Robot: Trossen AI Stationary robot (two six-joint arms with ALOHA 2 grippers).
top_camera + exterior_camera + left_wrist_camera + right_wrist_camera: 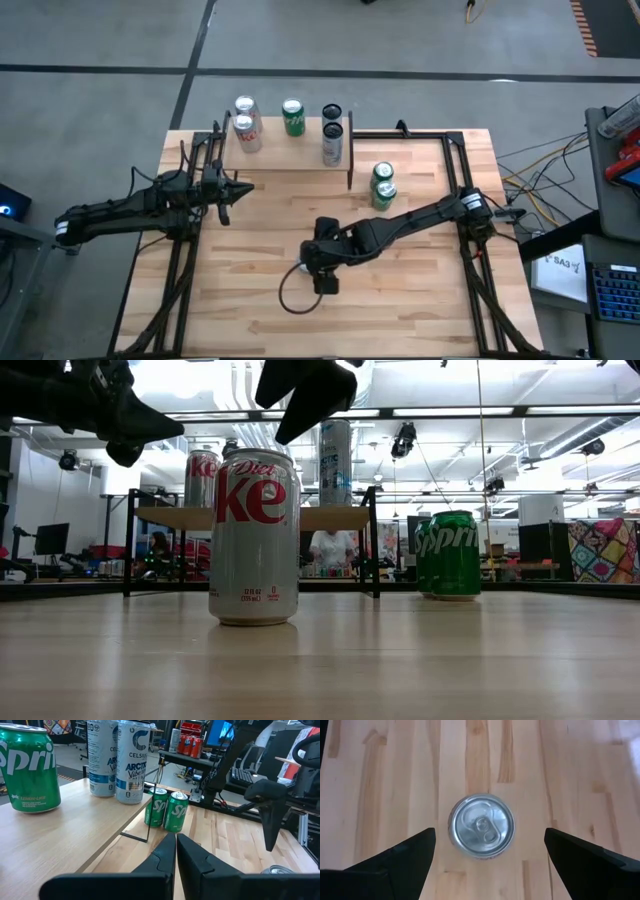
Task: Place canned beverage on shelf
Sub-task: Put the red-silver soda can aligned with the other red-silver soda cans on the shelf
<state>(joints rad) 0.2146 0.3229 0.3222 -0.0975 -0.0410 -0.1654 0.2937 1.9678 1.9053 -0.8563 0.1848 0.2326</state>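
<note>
Right claw (484, 862) spread wide, hovering above upright Diet Coke can (482, 826), can centred between fingers, seemingly untouched

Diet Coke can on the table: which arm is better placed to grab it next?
Right. Its tool hangs open directly above the Diet Coke can, one finger on either side of the lid. The left tool is shut and sits off by the shelf, away from the can.

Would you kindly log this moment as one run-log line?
right tool: open, above upright silver Diet Coke can on table | left tool: shut, waiting by light-wood shelf | can not yet grasped
</note>
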